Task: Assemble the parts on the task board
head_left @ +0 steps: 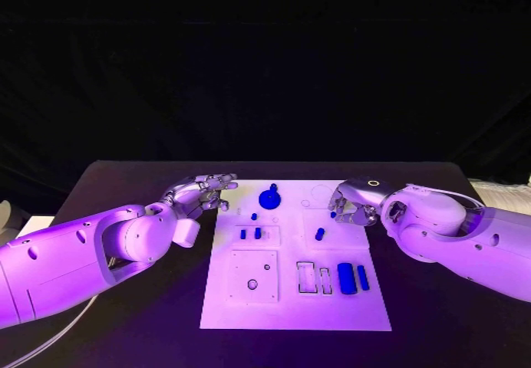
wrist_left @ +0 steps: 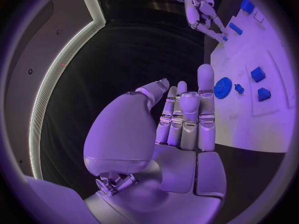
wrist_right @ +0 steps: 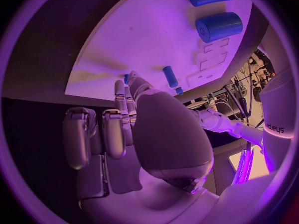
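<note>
A white board (head_left: pixel 293 307) lies mid-table on the black table (head_left: pixel 443 322), its near edge toward the robot. Nearest on it sit two blue cylinders (head_left: pixel 346 277), one thick and one thin (head_left: pixel 363 278), side by side at the near right, next to two empty rectangular slots (head_left: pixel 305 277). Farther in, a short peg (head_left: pixel 320 234) lies alone near the middle, with two small blocks (head_left: pixel 252 234) to its left. Farthest stands one blue gear (head_left: pixel 269 199) near the far edge. With two more small parts, that makes eight blue parts that can be counted; anything smaller is too fine to tell.

The left robot hand (head_left: pixel 206 192) hovers off the board's far left edge, fingers straight and side by side, holding nothing. The right robot hand (head_left: pixel 352 205) hangs over the board's far right area, fingers curled downward; whether it pinches a small part cannot be told from any view.

The task looks barely begun, with the slots unfilled and the cylinders loose. The risk from here is a round part rolling away if a finger brushes it before closing, since the cylinders lie on their sides. The peg lies just beside the right hand's fingertips and could be knocked off line. A hand pressing on the board's edge might also shift the whole board.
</note>
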`<state>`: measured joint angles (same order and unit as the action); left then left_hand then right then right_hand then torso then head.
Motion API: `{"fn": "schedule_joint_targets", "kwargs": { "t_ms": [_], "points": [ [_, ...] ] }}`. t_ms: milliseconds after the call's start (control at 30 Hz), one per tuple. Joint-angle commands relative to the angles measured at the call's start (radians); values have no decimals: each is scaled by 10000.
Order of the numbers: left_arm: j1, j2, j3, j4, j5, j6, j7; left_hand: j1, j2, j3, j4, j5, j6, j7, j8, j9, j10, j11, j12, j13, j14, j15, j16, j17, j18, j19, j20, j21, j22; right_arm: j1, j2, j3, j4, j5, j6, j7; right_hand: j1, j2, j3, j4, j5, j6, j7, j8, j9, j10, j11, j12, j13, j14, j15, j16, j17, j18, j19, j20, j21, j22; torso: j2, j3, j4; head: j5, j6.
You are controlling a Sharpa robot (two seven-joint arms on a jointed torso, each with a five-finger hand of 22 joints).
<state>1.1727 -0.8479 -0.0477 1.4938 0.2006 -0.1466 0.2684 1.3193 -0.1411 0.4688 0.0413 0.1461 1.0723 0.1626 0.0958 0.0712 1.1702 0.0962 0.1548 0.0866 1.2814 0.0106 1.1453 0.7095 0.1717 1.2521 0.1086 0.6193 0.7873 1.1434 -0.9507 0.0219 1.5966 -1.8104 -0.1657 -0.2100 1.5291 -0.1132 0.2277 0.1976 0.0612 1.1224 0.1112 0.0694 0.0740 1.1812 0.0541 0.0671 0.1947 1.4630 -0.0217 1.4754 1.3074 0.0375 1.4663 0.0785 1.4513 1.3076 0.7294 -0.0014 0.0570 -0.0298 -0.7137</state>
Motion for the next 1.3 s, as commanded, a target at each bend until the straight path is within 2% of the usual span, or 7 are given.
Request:
{"fn": "schedule_joint_targets", "kwargs": {
  "t_ms": [33,300,433,800,933,1167,1300],
  "points": [
    [-8,-36,5,95,672,346,577,10,118,-45,-20,42,68,29,68,11,-8,-37,88,13,-105,-12,-65,-47,116,-59,9,-65,-23,-23,71,1,-62,-563,296,-173,3,-64,127,1,-56,72,5,-41,-1,-36,40,-32,-81,798,68,-59,1208,66,154,74,-56,790,6,7,-4,-22,-2],
    [-12,-101,5,266,605,370,601,4,117,-87,-44,65,41,38,69,4,-48,-30,125,19,-139,-11,-92,-122,113,-63,6,-86,-41,-159,253,-3,-225,-556,424,-98,-2,65,651,-22,-103,252,-25,-10,28,86,16,2,-388,797,40,-68,1192,71,152,55,-75,777,13,21,4,-4,-58],
    [-12,-119,5,295,567,375,576,0,119,-110,-56,74,21,45,67,-1,-76,-24,144,21,-161,-7,-107,-165,110,-67,7,-98,-52,-192,291,-3,-251,-526,555,-74,-5,177,899,-45,-116,379,-57,21,54,205,-20,17,-487,799,9,-61,1200,69,158,28,-73,785,5,11,-8,8,-83],
    [-12,-146,5,305,463,364,478,103,176,-124,-185,124,-41,61,80,-12,-193,-12,244,33,-238,-1,-148,-312,107,-79,6,-146,-95,-216,374,-3,-311,-504,900,-86,-211,475,1523,-235,-118,740,-171,93,175,671,-139,7,-745,799,-92,-70,1184,69,165,-67,-87,783,-4,13,1,15,-114],
    [-12,-151,5,295,432,368,451,132,184,-124,-227,144,-65,71,82,-15,-234,-4,272,35,-270,3,-168,-374,106,-84,7,-160,-107,-219,397,-3,-326,-561,548,-138,-197,550,1772,-367,-120,740,-149,68,200,755,-140,-13,-823,801,-103,-67,1187,66,172,-87,-85,791,-2,16,-7,10,-105],
    [-13,-153,5,269,414,405,403,147,190,-126,-257,156,-85,81,84,-18,-267,5,297,36,-291,8,-179,-415,104,-89,8,-170,-116,-222,382,0,-316,-407,-777,91,-289,470,2213,-553,-117,749,-28,39,243,882,-45,-26,-948,803,-32,-57,1198,55,193,-30,-66,823,-9,14,-7,-2,-93],
    [-13,-160,5,266,364,415,387,147,190,-126,-258,156,-86,82,84,-18,-269,5,298,36,-292,9,-180,-416,104,-89,9,-171,-117,-221,363,3,-279,-355,-1048,136,-337,415,2337,-613,-118,759,-9,36,259,904,-29,-28,-986,802,-19,-56,1196,56,196,-12,-65,824,-10,12,-2,-6,-101]
  ]
}}
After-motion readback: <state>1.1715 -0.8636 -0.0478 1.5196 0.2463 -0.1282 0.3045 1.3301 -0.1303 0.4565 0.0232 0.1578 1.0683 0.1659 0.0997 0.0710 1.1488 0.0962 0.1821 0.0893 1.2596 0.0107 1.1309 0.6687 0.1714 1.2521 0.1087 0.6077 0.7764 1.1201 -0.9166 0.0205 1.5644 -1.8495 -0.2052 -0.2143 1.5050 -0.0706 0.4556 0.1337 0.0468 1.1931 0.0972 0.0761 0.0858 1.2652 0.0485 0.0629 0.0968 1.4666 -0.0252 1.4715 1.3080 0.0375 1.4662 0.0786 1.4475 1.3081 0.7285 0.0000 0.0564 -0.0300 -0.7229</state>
